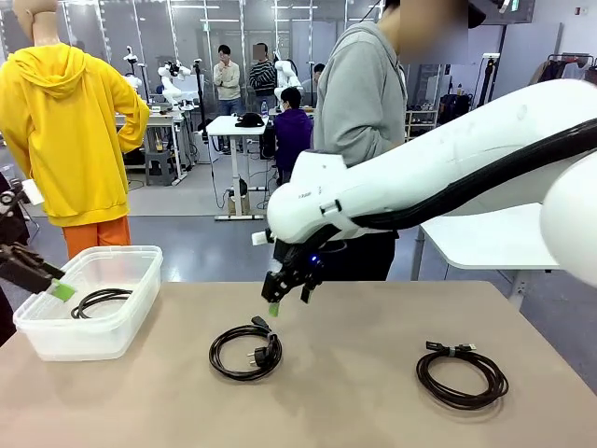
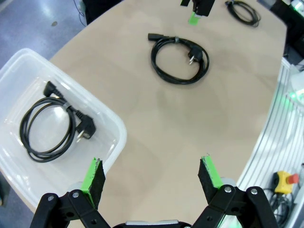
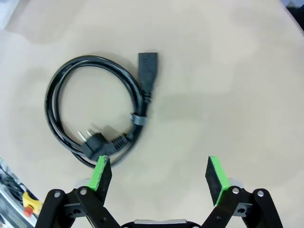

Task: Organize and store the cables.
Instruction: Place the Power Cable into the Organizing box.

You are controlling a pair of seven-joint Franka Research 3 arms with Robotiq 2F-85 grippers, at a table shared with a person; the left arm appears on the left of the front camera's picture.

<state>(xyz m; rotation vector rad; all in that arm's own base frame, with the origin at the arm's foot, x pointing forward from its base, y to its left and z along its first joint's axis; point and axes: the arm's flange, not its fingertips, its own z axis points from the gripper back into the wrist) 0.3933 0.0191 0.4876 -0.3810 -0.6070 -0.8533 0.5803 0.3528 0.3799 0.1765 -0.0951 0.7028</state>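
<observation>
Three coiled black cables are in view. One cable (image 1: pixel 101 301) (image 2: pixel 50 126) lies inside the clear plastic bin (image 1: pixel 56 338) (image 2: pixel 109 118) at the left. A second cable (image 1: pixel 245 352) (image 2: pixel 179 59) (image 3: pixel 97 109) with plug ends and a small tie rests on the table's middle. A third cable (image 1: pixel 462 372) (image 2: pixel 243 10) lies at the right. My right gripper (image 1: pixel 287 297) (image 3: pixel 159 173) hangs open just above and behind the middle cable, nothing between its fingers. My left gripper (image 1: pixel 42 280) (image 2: pixel 152 178) stands open high up at the bin's left edge.
The tan table (image 1: pixel 354 392) has free room between the cables and toward the front. A person in a grey hoodie (image 1: pixel 359 103) stands at the far side behind my right arm. A white table (image 1: pixel 494 238) stands at the right rear.
</observation>
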